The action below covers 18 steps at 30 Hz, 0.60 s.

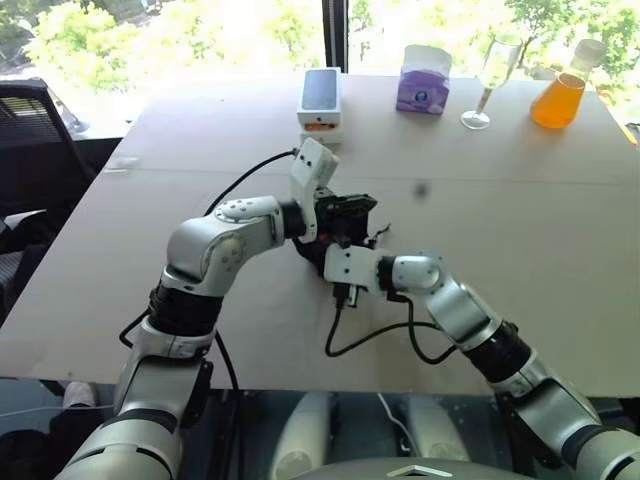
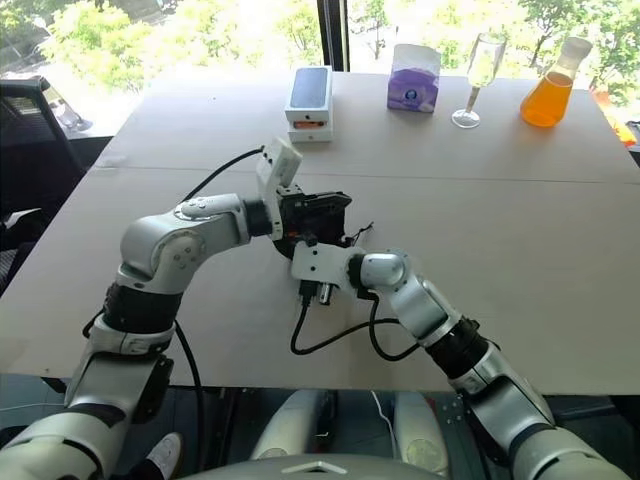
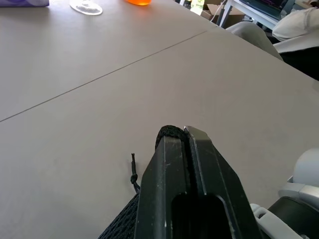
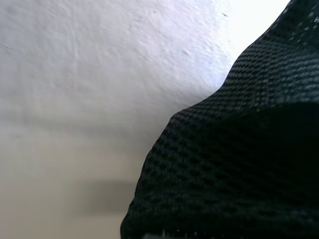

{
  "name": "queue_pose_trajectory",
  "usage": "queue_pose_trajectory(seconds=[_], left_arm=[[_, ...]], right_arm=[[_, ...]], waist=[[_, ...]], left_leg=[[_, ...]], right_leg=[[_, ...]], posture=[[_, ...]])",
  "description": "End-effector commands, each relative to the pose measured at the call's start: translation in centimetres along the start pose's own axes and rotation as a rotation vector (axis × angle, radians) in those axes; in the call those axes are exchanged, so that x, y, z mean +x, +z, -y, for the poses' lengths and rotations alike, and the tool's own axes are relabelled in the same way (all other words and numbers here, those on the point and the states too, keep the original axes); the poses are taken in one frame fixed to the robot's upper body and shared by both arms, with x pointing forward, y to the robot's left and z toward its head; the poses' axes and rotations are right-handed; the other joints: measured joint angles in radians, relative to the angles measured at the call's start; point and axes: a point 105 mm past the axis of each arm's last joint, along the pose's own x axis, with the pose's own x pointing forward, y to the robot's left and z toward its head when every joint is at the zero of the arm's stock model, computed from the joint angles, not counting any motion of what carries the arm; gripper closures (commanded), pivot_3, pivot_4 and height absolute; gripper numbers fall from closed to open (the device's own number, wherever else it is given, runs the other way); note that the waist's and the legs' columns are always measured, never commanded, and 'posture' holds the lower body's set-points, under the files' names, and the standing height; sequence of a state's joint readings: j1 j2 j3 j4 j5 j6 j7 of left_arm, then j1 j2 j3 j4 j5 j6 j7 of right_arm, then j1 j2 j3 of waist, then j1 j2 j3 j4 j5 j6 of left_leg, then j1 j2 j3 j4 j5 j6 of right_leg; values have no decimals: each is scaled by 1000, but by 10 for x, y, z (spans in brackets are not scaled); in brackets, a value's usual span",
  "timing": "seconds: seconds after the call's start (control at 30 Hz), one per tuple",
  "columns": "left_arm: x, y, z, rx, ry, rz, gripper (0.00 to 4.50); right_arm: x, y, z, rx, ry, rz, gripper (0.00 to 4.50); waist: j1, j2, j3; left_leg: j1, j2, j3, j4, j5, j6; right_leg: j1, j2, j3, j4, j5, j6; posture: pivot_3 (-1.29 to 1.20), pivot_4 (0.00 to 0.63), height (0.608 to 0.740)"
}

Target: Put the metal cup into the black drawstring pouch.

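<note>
The black drawstring pouch (image 1: pixel 350 213) is lifted just above the table's middle, between my two hands. My left gripper (image 3: pixel 187 133) is shut, and the pouch's mesh rim is pinched at its tips. The thin cord (image 3: pixel 133 172) sticks out from the pouch's right side. My right hand's white wrist block (image 1: pixel 350 266) sits at the pouch's lower edge and the gripper slants downward; the black cloth (image 4: pixel 239 164) hides the gripper's front end. The metal cup is hidden.
Along the far edge of the table (image 1: pixel 520 230) stand a white phone box (image 1: pixel 321 97), a purple tissue box (image 1: pixel 424 82), a wine glass (image 1: pixel 490 80) and a flask of orange liquid (image 1: pixel 560 95). An office chair (image 1: pixel 30 130) is at the left. Black cables trail from both wrists.
</note>
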State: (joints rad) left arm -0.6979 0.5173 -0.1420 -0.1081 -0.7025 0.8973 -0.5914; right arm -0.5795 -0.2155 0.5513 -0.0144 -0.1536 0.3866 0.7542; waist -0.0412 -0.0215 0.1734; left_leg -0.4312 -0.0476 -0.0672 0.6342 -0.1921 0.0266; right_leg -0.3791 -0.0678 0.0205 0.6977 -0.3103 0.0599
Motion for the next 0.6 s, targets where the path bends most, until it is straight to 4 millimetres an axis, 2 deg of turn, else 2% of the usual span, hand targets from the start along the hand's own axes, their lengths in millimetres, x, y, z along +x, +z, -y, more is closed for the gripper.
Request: queue_pose_trajectory(seconds=[0.03, 0.33, 0.6], left_arm=[[-18, -38, -1, -147, -35, -132, 4500], [-32, -42, -11, -299, -16, -136, 4500], [-36, -30, -16, -405, -47, -134, 4500]], right_arm=[[-70, 17, 102, 121, -423, 161, 3623], [-65, 23, 95, 118, -408, 191, 3623], [-53, 25, 90, 109, -404, 191, 3623]], waist=[[1, 0, 0], [0, 0, 0], [2, 0, 0]], left_leg=[[0, 0, 0, 0, 0, 0], [0, 0, 0, 0, 0, 0], [0, -1, -1, 0, 0, 0]], right_leg=[[0, 0, 0, 0, 0, 0], [0, -1, 0, 0, 0, 0], [0, -1, -1, -1, 0, 0]], posture=[[0, 150, 740], [0, 150, 740], [0, 150, 740]])
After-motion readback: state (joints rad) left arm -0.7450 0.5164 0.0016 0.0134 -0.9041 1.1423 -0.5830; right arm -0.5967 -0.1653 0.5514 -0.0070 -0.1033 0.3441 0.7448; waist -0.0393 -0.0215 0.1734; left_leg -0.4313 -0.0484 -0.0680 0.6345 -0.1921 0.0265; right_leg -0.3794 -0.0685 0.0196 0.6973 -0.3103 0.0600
